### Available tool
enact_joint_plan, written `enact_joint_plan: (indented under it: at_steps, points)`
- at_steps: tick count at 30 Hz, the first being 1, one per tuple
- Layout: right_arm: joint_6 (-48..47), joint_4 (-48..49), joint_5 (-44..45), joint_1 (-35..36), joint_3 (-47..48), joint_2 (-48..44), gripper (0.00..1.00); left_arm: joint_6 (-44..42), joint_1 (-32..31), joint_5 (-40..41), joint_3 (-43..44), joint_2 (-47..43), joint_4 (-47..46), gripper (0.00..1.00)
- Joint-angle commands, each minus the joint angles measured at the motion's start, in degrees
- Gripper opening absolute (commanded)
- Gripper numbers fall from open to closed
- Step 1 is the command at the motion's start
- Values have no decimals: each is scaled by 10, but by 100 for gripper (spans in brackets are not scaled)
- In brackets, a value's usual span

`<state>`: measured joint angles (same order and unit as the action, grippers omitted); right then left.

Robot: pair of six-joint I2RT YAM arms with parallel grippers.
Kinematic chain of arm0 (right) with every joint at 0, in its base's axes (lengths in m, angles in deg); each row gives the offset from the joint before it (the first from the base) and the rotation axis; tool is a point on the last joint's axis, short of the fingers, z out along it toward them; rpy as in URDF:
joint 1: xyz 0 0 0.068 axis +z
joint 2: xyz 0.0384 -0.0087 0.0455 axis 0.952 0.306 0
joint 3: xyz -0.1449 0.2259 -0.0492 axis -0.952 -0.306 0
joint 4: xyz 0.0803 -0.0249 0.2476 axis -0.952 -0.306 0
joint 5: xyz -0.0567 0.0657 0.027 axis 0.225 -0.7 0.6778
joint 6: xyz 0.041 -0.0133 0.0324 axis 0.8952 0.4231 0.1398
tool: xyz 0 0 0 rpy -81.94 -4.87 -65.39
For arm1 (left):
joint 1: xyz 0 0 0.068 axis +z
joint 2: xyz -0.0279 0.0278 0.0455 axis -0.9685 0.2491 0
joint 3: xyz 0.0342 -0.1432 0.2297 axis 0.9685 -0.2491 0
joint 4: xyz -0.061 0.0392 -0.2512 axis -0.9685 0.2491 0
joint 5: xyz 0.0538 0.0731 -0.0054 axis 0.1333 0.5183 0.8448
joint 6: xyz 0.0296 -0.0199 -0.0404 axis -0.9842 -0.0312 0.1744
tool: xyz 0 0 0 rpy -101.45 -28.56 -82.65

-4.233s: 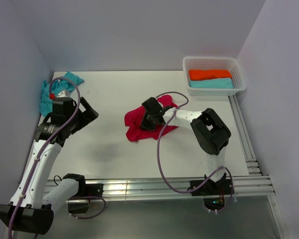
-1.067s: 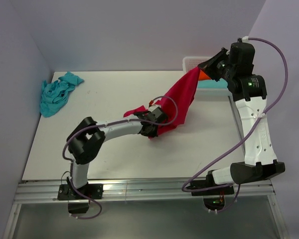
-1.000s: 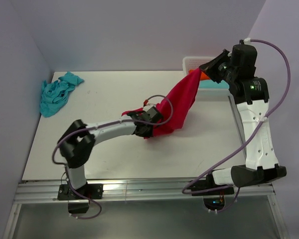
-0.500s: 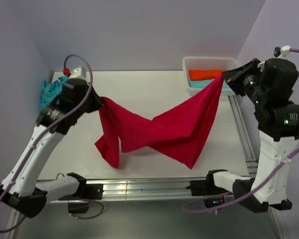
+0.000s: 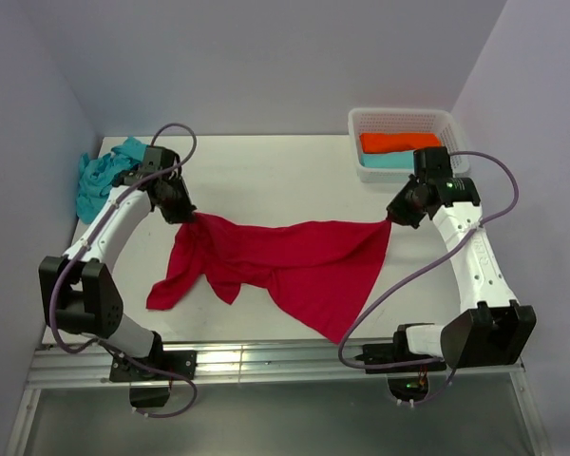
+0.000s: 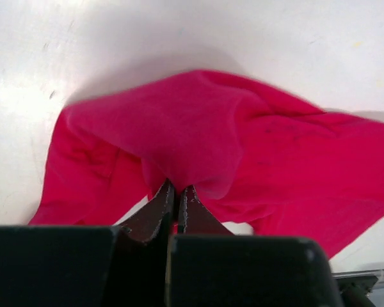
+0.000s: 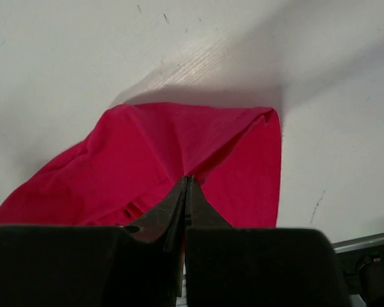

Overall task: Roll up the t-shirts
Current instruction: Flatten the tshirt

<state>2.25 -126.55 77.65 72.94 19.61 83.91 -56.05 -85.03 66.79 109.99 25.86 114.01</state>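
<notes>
The left gripper (image 5: 186,213) and the right gripper (image 5: 392,218) each pinch one end of the red shirt (image 5: 294,266), stretched between them over the table (image 5: 266,180). The turquoise shirt (image 5: 100,179) lies bunched up in the far left corner.

— We see a matt white surface (image 5: 266,166) closed in by plain pale lilac walls: a back wall (image 5: 266,57), a left wall (image 5: 24,133) and a right wall (image 5: 541,123).

— We also find silver metal rails (image 5: 294,356) along its near edge, catching a bright glare, and more rails (image 5: 465,256) down its right side. Below them lies a grey floor (image 5: 285,423). The light is soft and even, with small dark scuffs (image 7: 319,206) on the white.
</notes>
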Motion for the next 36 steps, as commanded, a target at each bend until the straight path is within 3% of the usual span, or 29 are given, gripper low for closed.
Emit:
enact_joint_plan:
  at_steps: [1,8,9,11,12,13,24,30,32,34,36]
  points:
    - [-2,71,31,-3,-2,-31,0,-27,3,-40,71,25,-42,0]
    - [14,99,74,-3,25,36,0,-39,9,-38,237,146,-46,4]
    - [17,100,76,-3,27,57,0,-31,14,-36,257,189,-36,15]
    - [27,95,75,-13,34,75,0,-25,26,-37,301,218,-7,48]
    - [27,97,69,-20,33,82,0,-24,29,-41,307,221,-6,92]
    - [28,106,61,-20,21,83,0,-25,30,-42,305,217,-10,99]
    - [45,171,-4,-23,-87,105,0,-48,2,-126,127,40,-61,100]
    - [92,198,13,-31,-144,96,0,-48,-65,-138,99,38,-83,100]
    - [105,207,30,-40,-163,81,11,-47,-77,-139,103,48,-82,100]
    - [114,236,26,-47,-185,67,33,-47,-84,-145,105,53,-87,99]
    - [114,245,27,-52,-192,61,37,-48,-85,-147,110,58,-88,100]
